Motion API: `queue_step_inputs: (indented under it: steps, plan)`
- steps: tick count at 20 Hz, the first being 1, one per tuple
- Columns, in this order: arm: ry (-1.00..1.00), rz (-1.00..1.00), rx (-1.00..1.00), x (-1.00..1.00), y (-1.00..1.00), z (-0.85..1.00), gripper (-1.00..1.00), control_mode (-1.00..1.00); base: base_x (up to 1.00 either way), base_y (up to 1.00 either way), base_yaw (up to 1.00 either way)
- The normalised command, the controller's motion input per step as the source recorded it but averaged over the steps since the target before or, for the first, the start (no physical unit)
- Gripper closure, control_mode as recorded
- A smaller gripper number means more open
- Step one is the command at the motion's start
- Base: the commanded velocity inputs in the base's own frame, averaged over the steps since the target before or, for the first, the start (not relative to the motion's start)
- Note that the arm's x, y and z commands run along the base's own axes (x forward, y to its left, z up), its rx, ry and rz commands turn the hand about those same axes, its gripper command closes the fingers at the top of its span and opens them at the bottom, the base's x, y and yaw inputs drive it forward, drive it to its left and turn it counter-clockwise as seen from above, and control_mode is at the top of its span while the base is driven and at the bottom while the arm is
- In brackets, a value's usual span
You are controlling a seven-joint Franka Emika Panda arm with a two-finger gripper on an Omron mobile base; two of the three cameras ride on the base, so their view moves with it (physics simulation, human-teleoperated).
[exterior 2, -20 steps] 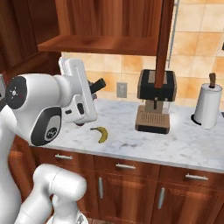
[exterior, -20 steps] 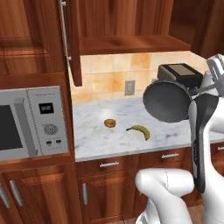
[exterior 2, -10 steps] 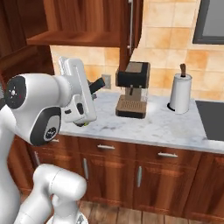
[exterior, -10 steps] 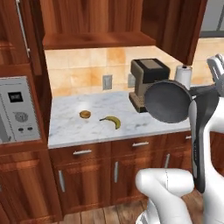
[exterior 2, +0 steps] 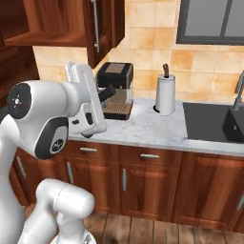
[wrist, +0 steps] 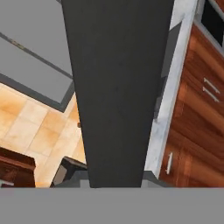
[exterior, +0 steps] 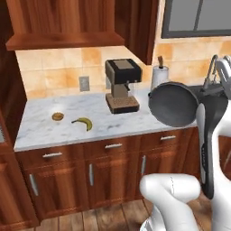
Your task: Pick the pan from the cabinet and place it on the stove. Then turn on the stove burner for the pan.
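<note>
The pan (exterior: 173, 104) hangs in the air at the right of the left base view, tilted on edge with its round dark underside facing the camera. My gripper (exterior: 210, 88) is shut on the pan's straight handle just right of the bowl. The dark handle (wrist: 116, 87) runs up the middle of the hand view, and its tip (exterior 2: 106, 92) pokes out from behind my arm in the right base view. The cabinet (exterior: 63, 22) hangs above the counter with its door (exterior 2: 97, 26) swung open. The stove is out of view.
On the marble counter (exterior: 58, 131) lie a banana (exterior: 83, 122) and a small round bun (exterior: 57, 116). A coffee machine (exterior: 121, 85) and a paper towel roll (exterior 2: 165, 93) stand further right. A dark sink (exterior 2: 209, 121) with a faucet (exterior 2: 237, 95) follows, with cabinet doors below.
The base has driven to the right, so the whole scene has slid left: the microwave has left view and the sink has come in. The pan stays in my grip.
</note>
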Motion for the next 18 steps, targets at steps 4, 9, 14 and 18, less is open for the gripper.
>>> queue_step_inputs:
  steps: [4,9,14,18]
  plan:
    - [0.00,0.00,0.00,0.00,0.00,0.00,1.00,1.00,-0.08,-0.14,-0.33]
    - [0.00,0.00,0.00,0.00,0.00,0.00,1.00,1.00,-0.07,-0.10,-0.34]
    - [0.00,0.00,0.00,0.00,0.00,0.00,1.00,1.00,-0.06,-0.24,-0.33]
    - [0.00,0.00,0.00,0.00,0.00,0.00,1.00,1.00,-0.03,-0.23,-0.34]
